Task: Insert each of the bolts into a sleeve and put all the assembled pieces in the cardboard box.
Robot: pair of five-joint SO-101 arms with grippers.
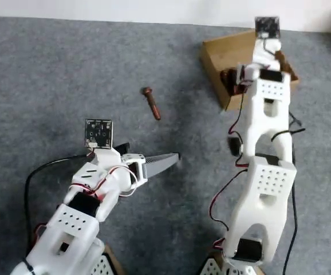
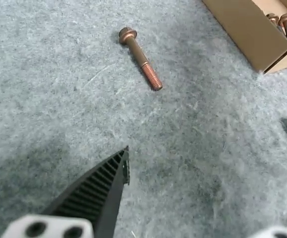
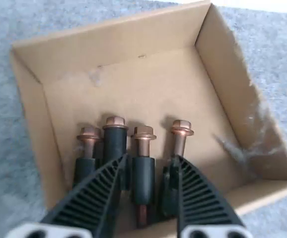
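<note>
A lone copper bolt point(image 1: 152, 103) point(image 2: 140, 58) lies on the grey felt, apart from everything. My left gripper point(image 1: 154, 153) point(image 2: 210, 144) hovers short of it, open wide, with one ribbed finger point(image 2: 104, 193) pointing toward the bolt. The cardboard box point(image 1: 217, 57) point(image 3: 133, 44) sits at the far right. Inside it several bolts in black sleeves point(image 3: 143, 163) point(image 2: 282, 22) lie side by side. My right gripper point(image 3: 150, 161) hangs over the box, open, its fingers still above the sleeved bolts.
Grey felt covers the table, with free room around the loose bolt and left of the box. The right arm's white links point(image 1: 268, 172) and cables run down the right side.
</note>
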